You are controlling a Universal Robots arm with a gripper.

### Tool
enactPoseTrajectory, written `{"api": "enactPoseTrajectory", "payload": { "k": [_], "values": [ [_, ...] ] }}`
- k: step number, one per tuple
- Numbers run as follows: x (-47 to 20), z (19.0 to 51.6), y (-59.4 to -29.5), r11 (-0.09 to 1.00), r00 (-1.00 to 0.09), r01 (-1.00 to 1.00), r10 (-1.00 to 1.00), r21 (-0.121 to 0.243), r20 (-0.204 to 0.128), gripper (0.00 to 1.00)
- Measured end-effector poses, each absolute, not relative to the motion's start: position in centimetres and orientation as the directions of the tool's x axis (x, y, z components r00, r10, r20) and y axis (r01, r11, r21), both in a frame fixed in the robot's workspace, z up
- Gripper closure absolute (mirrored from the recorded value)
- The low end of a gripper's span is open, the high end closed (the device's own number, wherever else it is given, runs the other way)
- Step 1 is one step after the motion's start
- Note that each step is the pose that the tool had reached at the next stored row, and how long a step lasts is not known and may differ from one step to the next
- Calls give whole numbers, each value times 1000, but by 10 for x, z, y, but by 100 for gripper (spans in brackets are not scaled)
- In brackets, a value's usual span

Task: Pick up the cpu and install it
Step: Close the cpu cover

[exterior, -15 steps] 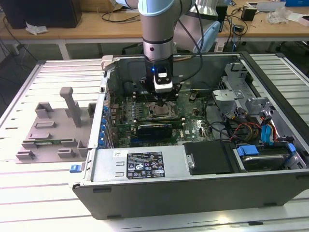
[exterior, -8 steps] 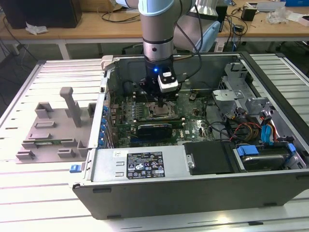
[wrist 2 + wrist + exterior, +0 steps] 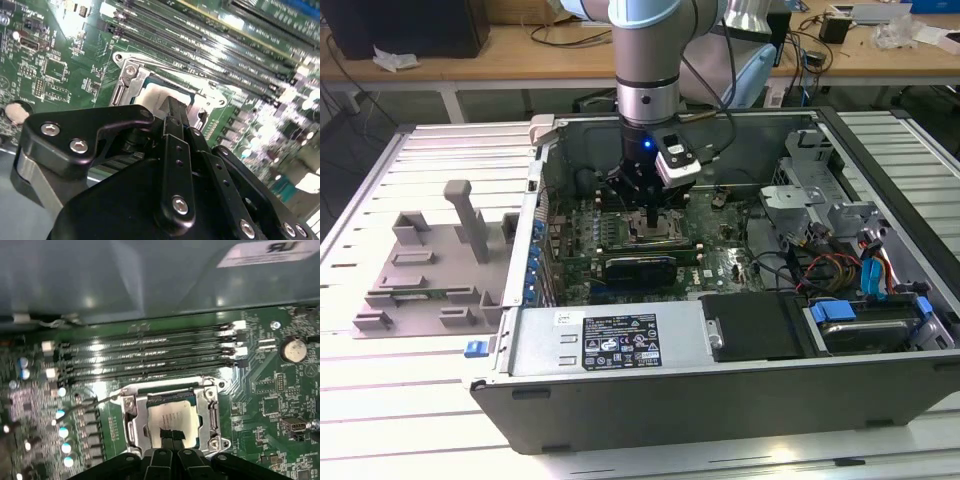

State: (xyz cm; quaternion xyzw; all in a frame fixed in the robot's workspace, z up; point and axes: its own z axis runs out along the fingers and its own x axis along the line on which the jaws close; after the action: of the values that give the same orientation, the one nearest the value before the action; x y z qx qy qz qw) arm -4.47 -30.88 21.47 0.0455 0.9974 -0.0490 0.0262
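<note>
The cpu is a silver-grey square chip lying flat inside the metal socket frame on the green motherboard; in the second wrist view the cpu shows pale beyond the fingers. My gripper points straight down over it, its two thin black fingers pressed together with their tips on or just above the chip's top near one edge. The exterior view has the gripper down inside the open computer case, right over the socket. In the second wrist view the gripper hides part of the chip.
Several black memory slots run alongside the socket. The case wall stands behind the arm. A drive cage and cables fill the exterior view's right. A grey fixture tray lies on the table at its left.
</note>
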Motion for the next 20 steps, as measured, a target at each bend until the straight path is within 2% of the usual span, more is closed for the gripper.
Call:
{"api": "enactPoseTrajectory", "payload": {
  "k": [6,20],
  "values": [
    [-45,213,-309,991,-994,-93,-99,-96,-56,89],
    [-48,211,-309,961,-962,-260,-266,-95,-56,89]
  ]
}}
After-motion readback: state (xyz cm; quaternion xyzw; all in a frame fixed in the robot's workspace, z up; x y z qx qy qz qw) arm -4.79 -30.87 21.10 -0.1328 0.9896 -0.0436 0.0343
